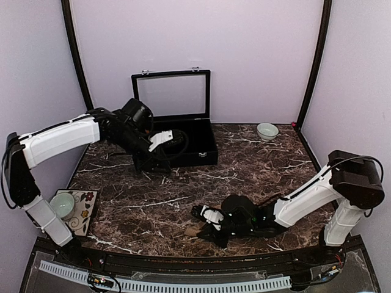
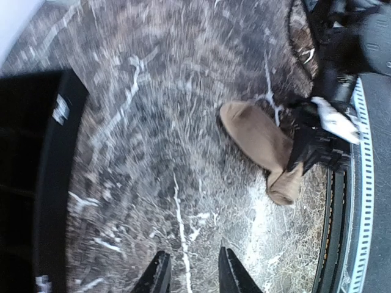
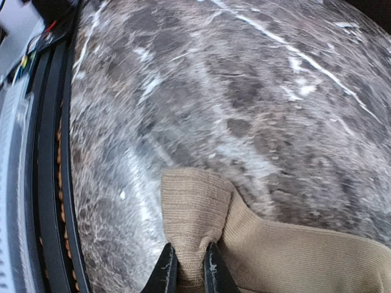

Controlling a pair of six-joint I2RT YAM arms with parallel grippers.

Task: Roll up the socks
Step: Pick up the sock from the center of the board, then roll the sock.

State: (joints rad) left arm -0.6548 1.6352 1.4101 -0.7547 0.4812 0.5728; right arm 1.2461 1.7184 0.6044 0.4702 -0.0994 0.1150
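Note:
A tan-brown sock (image 3: 287, 250) lies on the dark marble table near its front edge, and it also shows in the top view (image 1: 194, 231) and the left wrist view (image 2: 256, 141). My right gripper (image 3: 186, 264) is shut on a bunched fold at one end of this sock, low over the table (image 1: 206, 218). My left gripper (image 2: 194, 271) stands open with nothing between its fingers. It hovers over bare marble in front of the black box (image 1: 154, 160), well apart from the sock. Only this one sock shows.
A black case (image 1: 194, 152) with its glass lid raised stands at the back, right beside my left arm. A small white bowl (image 1: 267, 131) sits at the back right. Another bowl (image 1: 63, 204) rests on a patterned tile (image 1: 85, 215) at the front left. The table's rail (image 3: 49, 183) runs close to the sock.

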